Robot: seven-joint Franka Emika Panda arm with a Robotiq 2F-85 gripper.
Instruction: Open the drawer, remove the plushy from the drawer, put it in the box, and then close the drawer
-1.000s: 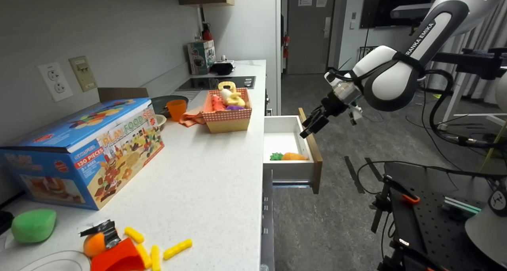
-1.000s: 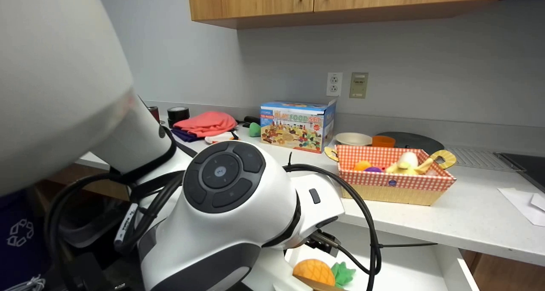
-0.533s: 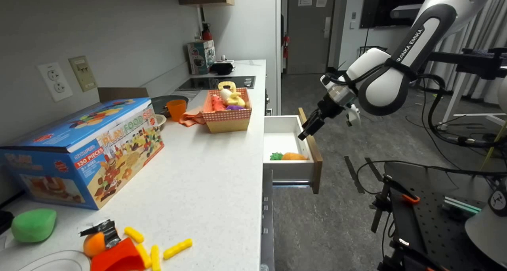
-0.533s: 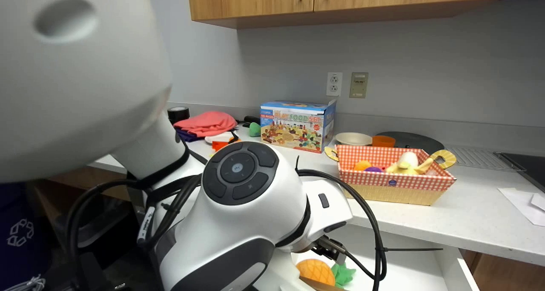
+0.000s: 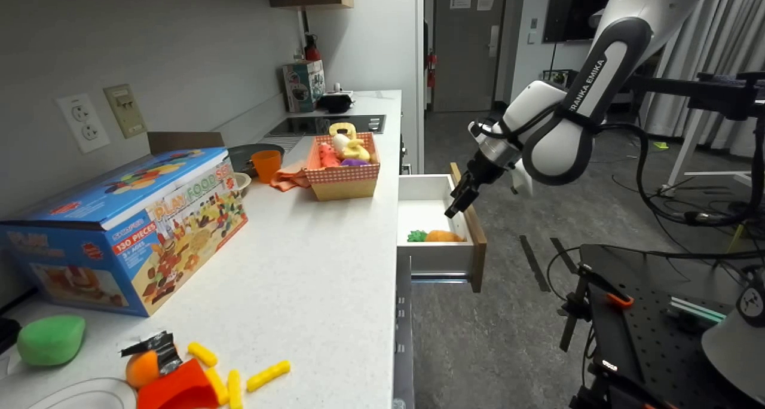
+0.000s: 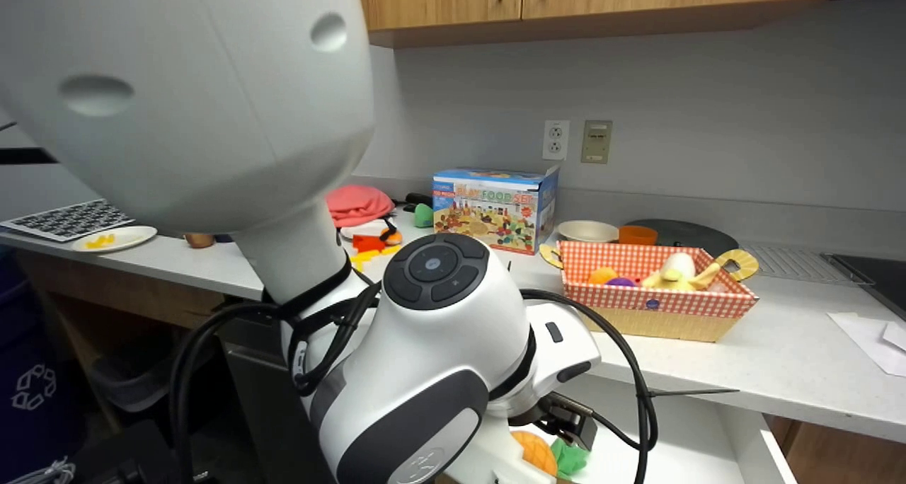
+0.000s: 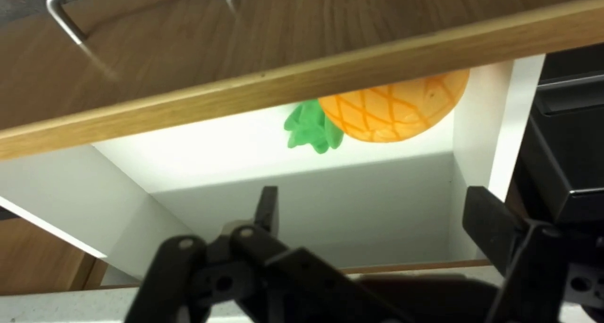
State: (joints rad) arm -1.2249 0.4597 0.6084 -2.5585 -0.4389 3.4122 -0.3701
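The drawer (image 5: 425,203) is pulled out from under the counter, its white inside showing. In it lies the plushy (image 5: 442,237), an orange pineapple with green leaves, at the near end in that exterior view. The wrist view shows the plushy (image 7: 389,110) partly covered by the drawer's wooden front. My gripper (image 7: 373,195) is open with nothing between its fingers, over the drawer beside its front panel and apart from the plushy. The box (image 5: 343,189), a red-checked basket, stands on the counter with several toys inside. In an exterior view the arm hides the fingers and part of the plushy (image 6: 534,452).
The counter edge (image 5: 394,265) runs alongside the drawer. A blue play food carton (image 5: 179,235), an orange cup (image 5: 266,165) and yellow toy pieces (image 5: 268,375) are on the counter. The drawer's metal handle (image 7: 68,23) sticks out from its front.
The gripper has come down a little and shifted toward the drawer's inside, closer to the plushy. The arm has swung along with it. Drawer, plushy and box have not moved.
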